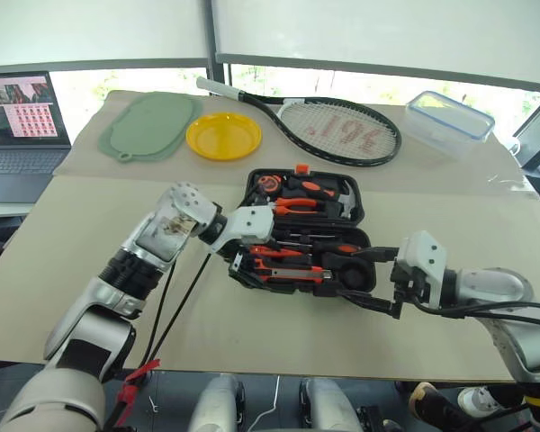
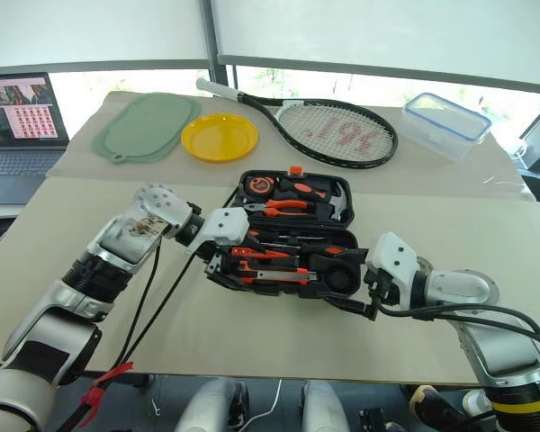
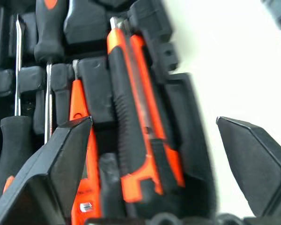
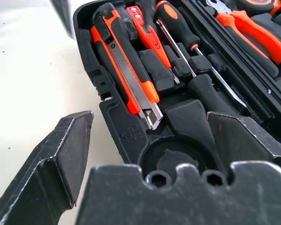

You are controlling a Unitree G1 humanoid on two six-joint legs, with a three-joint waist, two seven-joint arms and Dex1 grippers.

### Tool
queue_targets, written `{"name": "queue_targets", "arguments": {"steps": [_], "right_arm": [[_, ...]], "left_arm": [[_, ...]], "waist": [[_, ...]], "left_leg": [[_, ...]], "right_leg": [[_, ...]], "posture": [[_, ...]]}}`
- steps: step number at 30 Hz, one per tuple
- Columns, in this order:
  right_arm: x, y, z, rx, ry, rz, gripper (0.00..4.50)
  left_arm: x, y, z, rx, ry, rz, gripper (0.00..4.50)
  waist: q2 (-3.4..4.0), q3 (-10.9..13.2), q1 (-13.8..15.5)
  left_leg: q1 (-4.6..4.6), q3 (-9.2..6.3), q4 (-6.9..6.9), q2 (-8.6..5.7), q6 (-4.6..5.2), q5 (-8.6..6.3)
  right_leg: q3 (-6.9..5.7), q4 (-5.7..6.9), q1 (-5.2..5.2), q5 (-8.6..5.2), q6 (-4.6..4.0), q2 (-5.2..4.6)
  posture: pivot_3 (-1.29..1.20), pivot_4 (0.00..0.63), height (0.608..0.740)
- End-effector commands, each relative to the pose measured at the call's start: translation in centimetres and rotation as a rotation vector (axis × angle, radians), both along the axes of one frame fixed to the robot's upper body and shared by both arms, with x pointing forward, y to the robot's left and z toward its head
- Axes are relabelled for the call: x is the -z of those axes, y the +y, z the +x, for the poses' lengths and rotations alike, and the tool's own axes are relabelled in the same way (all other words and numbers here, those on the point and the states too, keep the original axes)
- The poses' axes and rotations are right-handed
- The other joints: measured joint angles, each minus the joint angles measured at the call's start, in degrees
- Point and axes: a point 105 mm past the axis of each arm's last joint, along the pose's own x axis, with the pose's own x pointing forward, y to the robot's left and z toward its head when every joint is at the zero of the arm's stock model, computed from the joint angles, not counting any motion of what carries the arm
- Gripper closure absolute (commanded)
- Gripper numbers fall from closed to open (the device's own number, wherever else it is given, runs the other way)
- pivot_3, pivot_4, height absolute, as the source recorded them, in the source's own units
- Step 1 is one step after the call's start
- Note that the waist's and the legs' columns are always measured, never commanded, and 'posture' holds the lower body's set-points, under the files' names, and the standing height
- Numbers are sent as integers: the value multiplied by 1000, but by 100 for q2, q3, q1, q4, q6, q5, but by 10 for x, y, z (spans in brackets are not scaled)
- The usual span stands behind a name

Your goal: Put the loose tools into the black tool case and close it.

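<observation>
Black tool case (image 2: 292,236) lies open on the desk (image 2: 63,243), between the two end effectors. Left end effector (image 3: 154,154): fingers spread, empty, directly above the orange-and-black utility knife (image 3: 136,117), which sits in its slot at the case's near edge. Right end effector (image 4: 150,154): fingers parted, empty, straddling the case's near corner; two screwdrivers (image 4: 187,47) seated beyond it.

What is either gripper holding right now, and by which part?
Nothing is held. The left gripper stands open above the utility knife, which lies in its slot in the black tool case. The right gripper is open too, at the case's near end.
</observation>
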Motion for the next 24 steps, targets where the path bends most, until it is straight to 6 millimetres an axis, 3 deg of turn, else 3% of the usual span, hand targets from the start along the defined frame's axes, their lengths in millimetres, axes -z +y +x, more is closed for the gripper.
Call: {"name": "queue_targets", "arguments": {"steps": [1,6,13,24], "right_arm": [[-9,1,-1,-5,-47,12,0],[-8,2,-1,1,-52,12,0],[-9,2,-2,6,-54,12,0],[-9,2,0,19,-56,22,0]], "left_arm": [[-9,-2,0,7,-31,-47,382],[-5,-15,8,-21,-44,-107,1916],[3,-24,12,-29,-46,-134,4402],[40,-19,16,-33,-106,-26,4402]], "waist": [[0,0,21],[0,0,38],[0,0,8],[1,-1,36]], "left_leg": [[0,-3,2,0,0,0],[-1,-5,5,-4,1,-1],[-3,-5,6,-4,1,-1],[0,-6,7,-4,2,-1]], "right_leg": [[-1,1,2,0,1,-2],[-2,0,4,0,3,-4],[-2,1,1,0,3,-1],[-3,0,8,1,4,-6]], "posture": [[0,150,738],[0,150,738],[0,150,738],[0,150,738]]}}
